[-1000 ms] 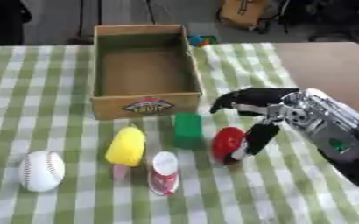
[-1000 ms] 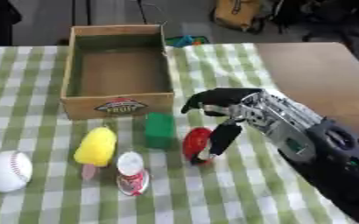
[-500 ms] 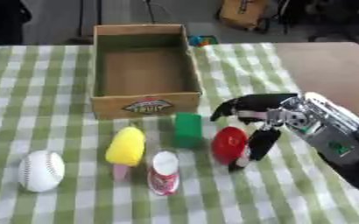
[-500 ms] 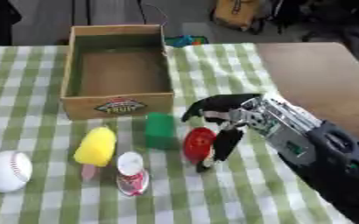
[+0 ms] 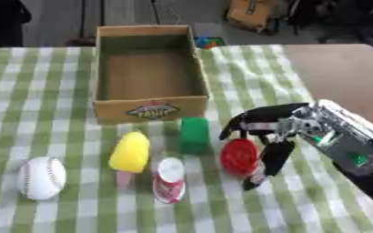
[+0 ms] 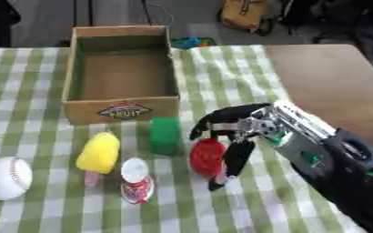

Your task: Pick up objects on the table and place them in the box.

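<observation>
An open cardboard box (image 5: 150, 102) stands at the back of the checked table, nothing inside it. In front of it lie a green block (image 5: 194, 134), a red round object (image 5: 239, 156), a yellow ice-lolly shape (image 5: 131, 153), a red and white can (image 5: 170, 178) and a white baseball (image 5: 42, 178). My right hand (image 5: 271, 129) reaches in from the right, open, its fingers arched over the red object and its thumb down along the object's right side. The left hand shows in neither view.
A bare brown tabletop (image 5: 341, 75) lies right of the green checked cloth (image 5: 30, 95). Small colourful items (image 5: 208, 42) sit behind the box's far right corner. Bags and dark shapes line the far edge.
My right hand has dropped lower and moved toward the front, so its fingers and thumb now bracket the red object. The red object has shifted slightly toward the front; the other objects on the table have stayed put.
</observation>
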